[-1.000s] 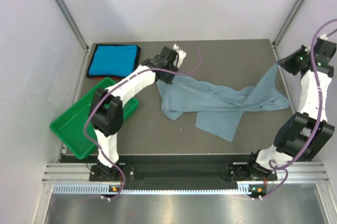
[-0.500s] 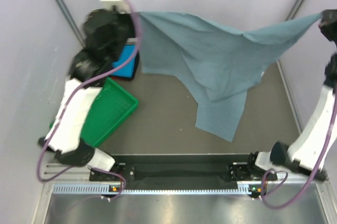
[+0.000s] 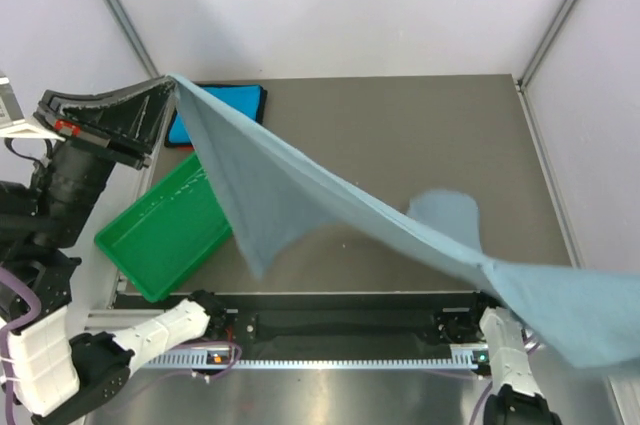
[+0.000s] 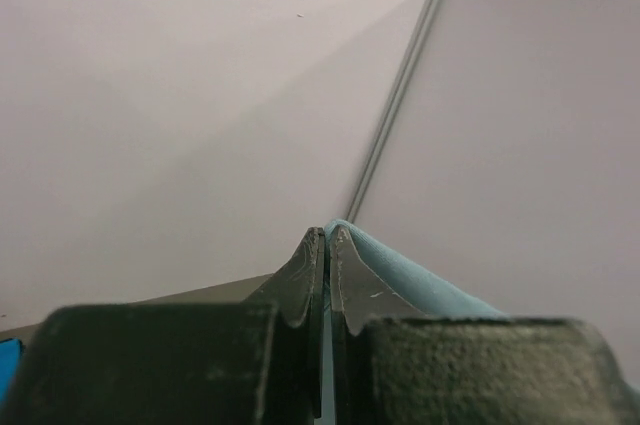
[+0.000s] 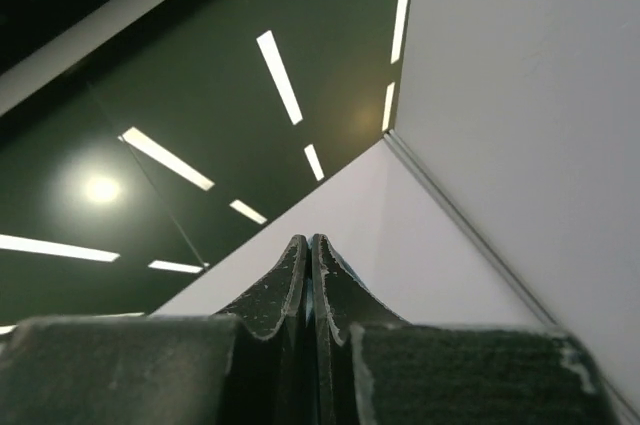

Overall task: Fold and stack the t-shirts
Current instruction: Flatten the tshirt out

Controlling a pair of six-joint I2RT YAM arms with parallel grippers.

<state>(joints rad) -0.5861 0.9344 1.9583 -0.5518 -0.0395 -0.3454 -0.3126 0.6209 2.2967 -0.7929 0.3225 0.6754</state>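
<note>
Above the table (image 3: pixel 400 125), the grey-blue t-shirt (image 3: pixel 300 190) hangs stretched diagonally.

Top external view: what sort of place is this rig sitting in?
Probably an enclosed robot test cell in a lab or workshop hall: plain white wall panels in aluminium posts box in the dark table, and the right wrist view shows ceiling strip lights overhead.

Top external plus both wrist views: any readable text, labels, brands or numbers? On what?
No readable text in any view.
grey-blue t-shirt: no print or tag showing.
green tray: plain, no marking.
left arm: a small red mark near the wrist, too small to read.
Wrist views: only shut fingers, walls and ceiling lights; nothing written.
</note>
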